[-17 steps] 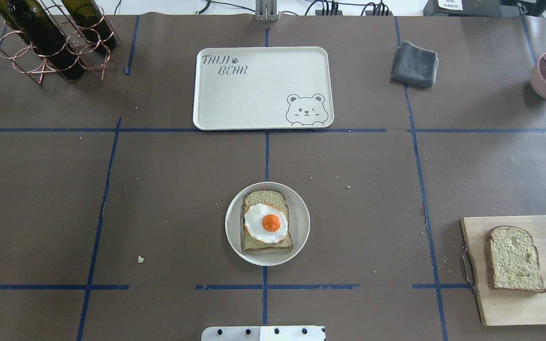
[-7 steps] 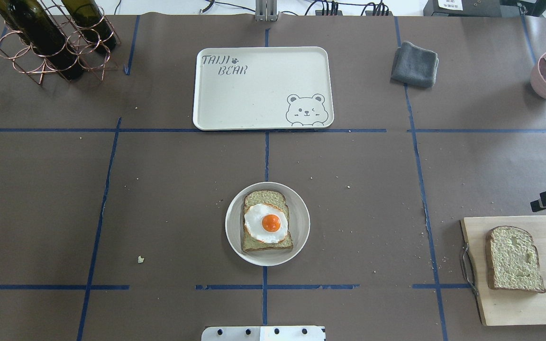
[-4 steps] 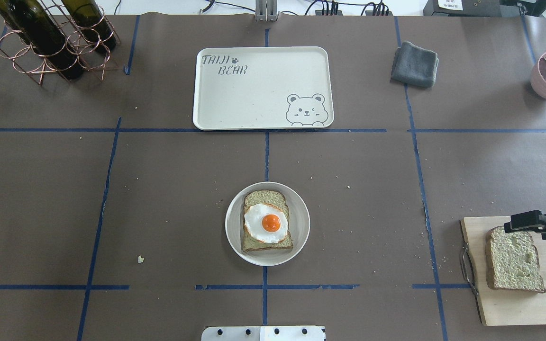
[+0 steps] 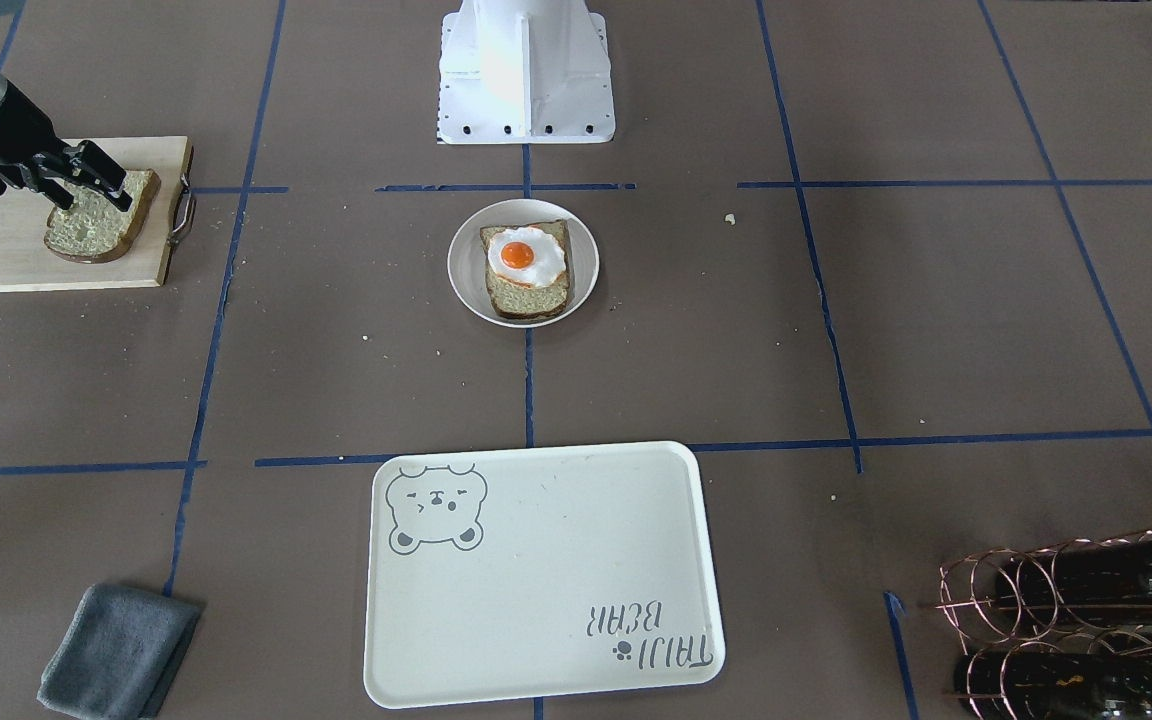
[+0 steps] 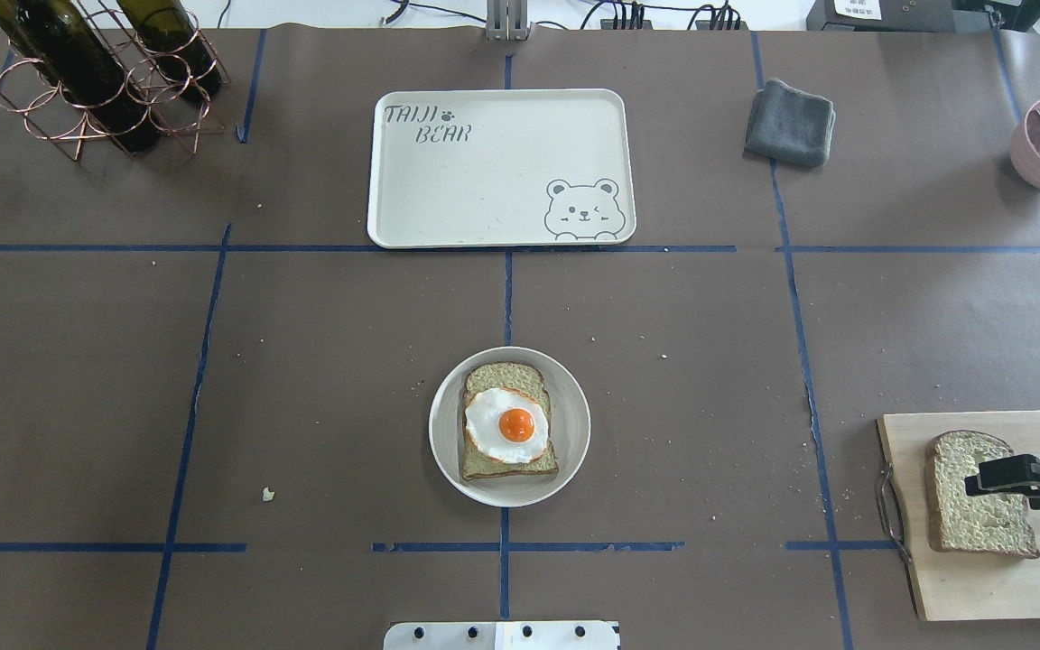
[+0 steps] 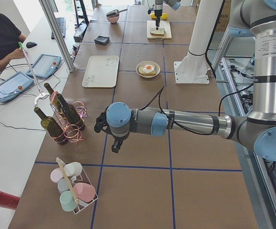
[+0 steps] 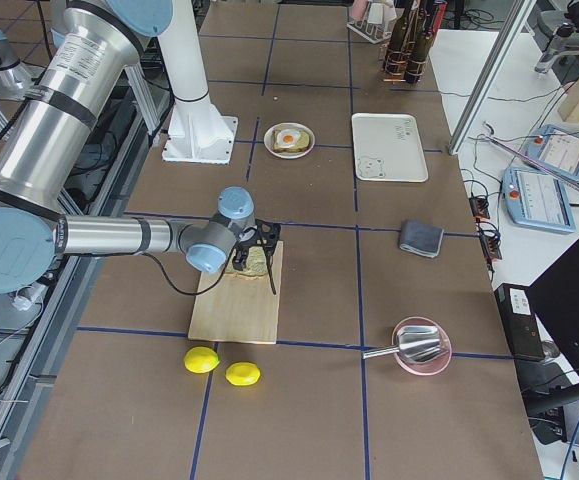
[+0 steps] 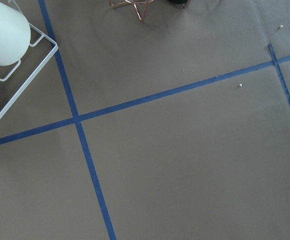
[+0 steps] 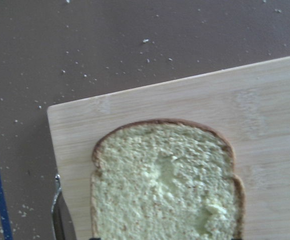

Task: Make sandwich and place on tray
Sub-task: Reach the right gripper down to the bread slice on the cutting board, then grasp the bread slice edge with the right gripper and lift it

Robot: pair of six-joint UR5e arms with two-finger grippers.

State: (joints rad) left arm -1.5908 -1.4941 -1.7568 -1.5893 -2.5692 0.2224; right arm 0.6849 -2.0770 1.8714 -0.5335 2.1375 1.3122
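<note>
R tool (image 5: 979, 477): fingers spread wide, poised directly over loose bread slice (image 5: 971, 516), which lies flat on cutting board (image 5: 1007, 587). Contact w/ slice: cannot tell. Plate (image 5: 438, 424) w/ lower slice (image 5: 504, 375) + fried egg (image 5: 504, 426): well apart from board, on robot's left. Tray (image 5: 484, 181): farther from board still. L tool (image 6: 101, 125): open, empty.

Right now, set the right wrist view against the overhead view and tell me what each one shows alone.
Only the wrist view: the loose slice's upper part with nothing over it. Only overhead: the tray, the plate with egg on bread, the right fingers over the slice, the grey cloth. Both: that slice lying on the cutting board.
</note>
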